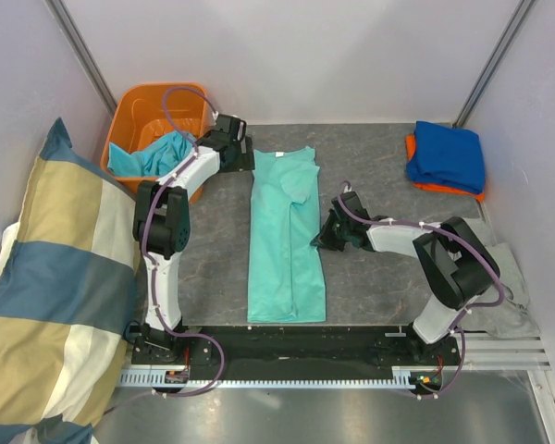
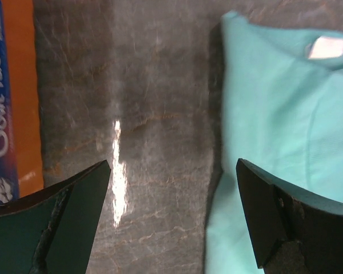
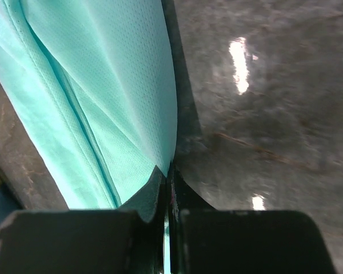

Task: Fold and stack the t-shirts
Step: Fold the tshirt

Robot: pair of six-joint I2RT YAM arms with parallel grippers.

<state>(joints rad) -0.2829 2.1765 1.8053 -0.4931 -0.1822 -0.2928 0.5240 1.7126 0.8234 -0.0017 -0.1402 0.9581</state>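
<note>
A mint-teal t-shirt [image 1: 285,236] lies in a long folded strip down the middle of the table. My right gripper [image 1: 321,237] sits at its right edge and is shut on that edge; the wrist view shows the mint cloth [image 3: 103,97] pinched between the closed fingers [image 3: 169,177]. My left gripper [image 1: 243,148] hovers open just left of the shirt's far end; the wrist view shows the collar end with its white label [image 2: 286,97] and bare table between the fingers [image 2: 172,171]. A turquoise t-shirt [image 1: 153,153] lies in the orange tub. A royal blue shirt [image 1: 450,155] lies folded on an orange one [image 1: 442,188] at the far right.
The orange tub [image 1: 139,106] stands at the far left, beside my left arm. A big blue-and-cream striped pillow [image 1: 51,287] fills the left side. A grey cloth [image 1: 509,277] lies by the right arm's base. White walls close in the table.
</note>
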